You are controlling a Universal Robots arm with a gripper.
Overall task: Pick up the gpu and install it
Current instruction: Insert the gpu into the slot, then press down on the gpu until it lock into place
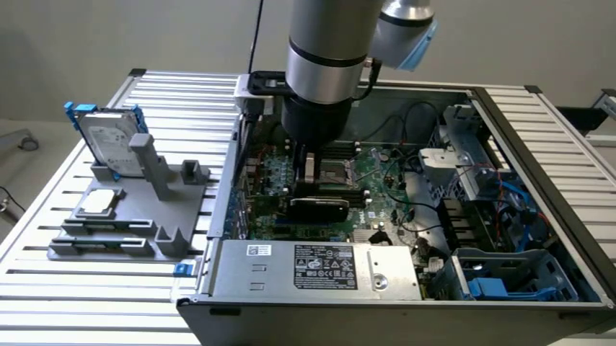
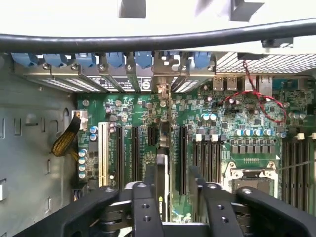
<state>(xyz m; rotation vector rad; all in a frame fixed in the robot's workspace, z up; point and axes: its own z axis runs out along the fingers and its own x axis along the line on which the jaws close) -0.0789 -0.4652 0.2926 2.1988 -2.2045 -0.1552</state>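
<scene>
The gpu (image 1: 319, 210) stands on edge on the green motherboard (image 1: 385, 173) inside the open computer case (image 1: 539, 144), its black rounded cover facing the power supply. In the wrist view the gpu (image 2: 162, 165) runs as a thin edge from between my fingers to its silver bracket (image 2: 163, 89) at the rear slot row. My gripper (image 1: 310, 171) hangs straight down over the card's top edge. In the wrist view the gripper (image 2: 173, 185) is open, one finger (image 2: 149, 182) close beside the card and the other standing clear of it.
A silver hard drive (image 1: 106, 137) in a blue frame leans on a grey fixture (image 1: 125, 216) at the exterior view's left. The power supply (image 1: 318, 267) closes the case's near side in the exterior view. Long black slots (image 2: 133, 153) flank the card, next to a CPU socket (image 2: 249, 175).
</scene>
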